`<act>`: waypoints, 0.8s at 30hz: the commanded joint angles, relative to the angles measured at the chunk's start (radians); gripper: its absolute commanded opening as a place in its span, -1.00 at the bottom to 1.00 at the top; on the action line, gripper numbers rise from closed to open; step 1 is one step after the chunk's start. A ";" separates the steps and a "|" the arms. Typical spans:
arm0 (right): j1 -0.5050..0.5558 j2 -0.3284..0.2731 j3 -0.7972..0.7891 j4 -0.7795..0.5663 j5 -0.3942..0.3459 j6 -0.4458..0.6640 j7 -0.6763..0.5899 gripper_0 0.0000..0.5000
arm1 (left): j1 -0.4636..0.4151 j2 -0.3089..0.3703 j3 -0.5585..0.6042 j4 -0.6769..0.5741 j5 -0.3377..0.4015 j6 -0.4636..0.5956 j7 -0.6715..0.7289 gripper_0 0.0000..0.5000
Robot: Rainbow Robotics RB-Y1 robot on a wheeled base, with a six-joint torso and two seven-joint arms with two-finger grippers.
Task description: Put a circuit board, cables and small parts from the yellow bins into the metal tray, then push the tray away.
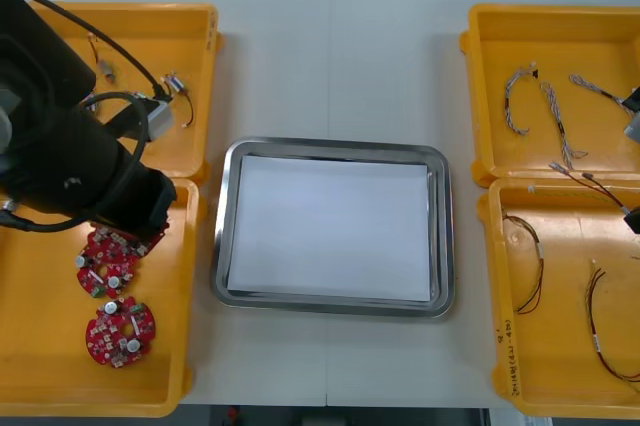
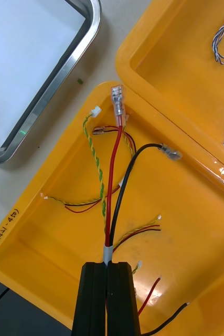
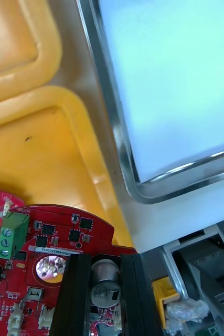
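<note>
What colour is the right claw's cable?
Red and black cable; right wrist view shows it best.

1. metal tray (image 1: pixel 330 146): bare metal, bright and polished, with a mirror-glossy rim; inside white, matt, paper-like.
2. yellow bins (image 1: pixel 60 376): moulded plastic, smooth, semi-glossy, soft highlights along the rounded rims.
3. circuit board (image 3: pixel 98 236): red lacquered board, glossy; matt black chips, a green plastic terminal block, a shiny metal-topped can.
4. red and black cable (image 2: pixel 113 194): smooth, glossy plastic sheath; clear plastic sleeves over metal end terminals.
5. blue and white cables (image 1: pixel 508 106): thin twisted strands, plastic-sheathed.
6. bench (image 1: pixel 330 56): pale top, smooth, matt.
7. left hand (image 3: pixel 106 260), right hand (image 2: pixel 107 265): black fingers, hard plastic look, smooth with a dull sheen.
</note>
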 commanded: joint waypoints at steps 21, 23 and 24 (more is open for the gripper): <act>-0.021 -0.039 0.013 -0.005 0.065 0.015 -0.036 -1.00 | -0.258 -0.213 -0.385 0.040 -0.211 -0.105 0.347 -0.99; -0.021 -0.039 0.013 -0.005 0.067 0.015 -0.036 -1.00 | -0.264 -0.225 -0.428 0.043 -0.251 -0.117 0.365 -0.99; -0.021 -0.039 0.013 -0.005 0.067 0.015 -0.036 -1.00 | -0.267 -0.230 -0.448 0.049 -0.265 -0.125 0.376 -0.99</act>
